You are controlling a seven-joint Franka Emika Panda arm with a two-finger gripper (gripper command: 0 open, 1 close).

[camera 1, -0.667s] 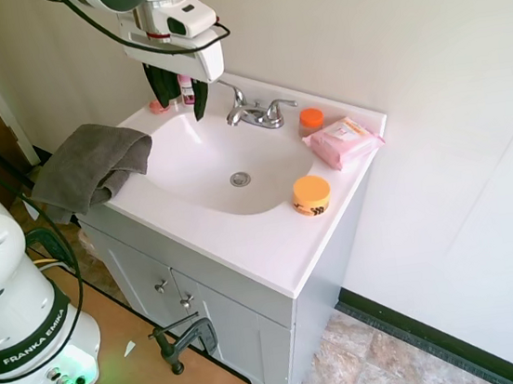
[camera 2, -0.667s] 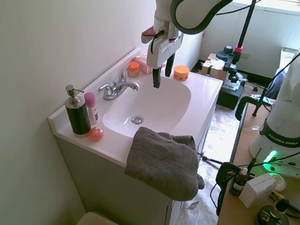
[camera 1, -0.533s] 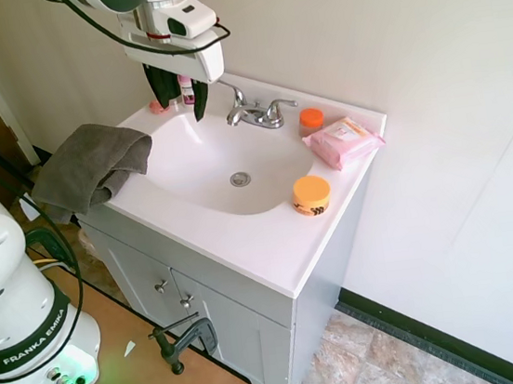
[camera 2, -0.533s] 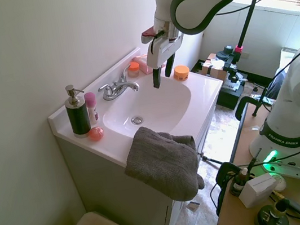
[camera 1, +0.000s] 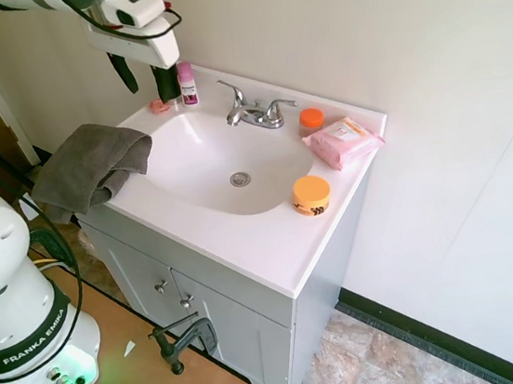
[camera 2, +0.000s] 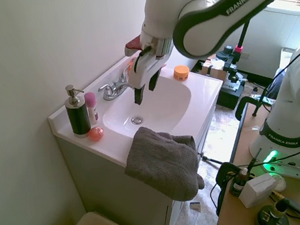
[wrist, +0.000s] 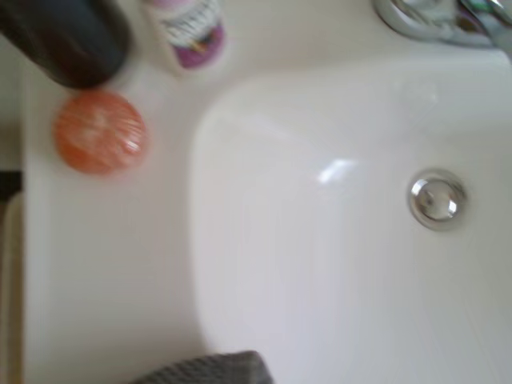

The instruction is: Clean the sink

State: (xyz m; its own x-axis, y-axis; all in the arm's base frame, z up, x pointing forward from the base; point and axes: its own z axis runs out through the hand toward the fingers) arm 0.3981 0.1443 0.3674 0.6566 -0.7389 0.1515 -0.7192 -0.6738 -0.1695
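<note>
The sink (camera 1: 220, 164) is a white oval basin moulded into the vanity top, with the drain (camera 1: 240, 179) at its centre. All positions below are referenced to this drain.

**Step in hand: fetch the cloth.** The gripper (camera 2: 145, 88) hangs in the air over the basin edge on the towel side of the drain, fingers spread apart and holding nothing. The grey towel (camera 1: 89, 166) lies bunched over the vanity corner on that same side, partly hanging off the edge, and is not yet touched. Recommended procedure, as a judgement:
- Carry the gripper outward from the drain until it stands above the thickest fold of the towel.
- Keep the fingers spread during descent, then close on a raised ridge of fabric, not on a flat layer.
- Lift straight up before moving back; the overhanging part may drag the towel off the vanity.
- Keep clear of the items standing behind the towel, on the faucet side.

**Inventory:**
- 1 chrome faucet (camera 1: 254, 112) with 2 handles, behind the drain.
- 1 dark soap dispenser (camera 2: 76, 114), 1 pink-capped bottle (camera 1: 187, 83) and 1 small round orange-pink item (wrist: 100, 132), grouped in the back corner on the towel side of the drain.
- 1 wide orange-lidded jar (camera 1: 311, 195), 1 small orange-capped jar (camera 1: 310, 120) and 1 pink wipes packet (camera 1: 344, 140), all on the side of the drain away from the towel.
- 1 towel.
</note>
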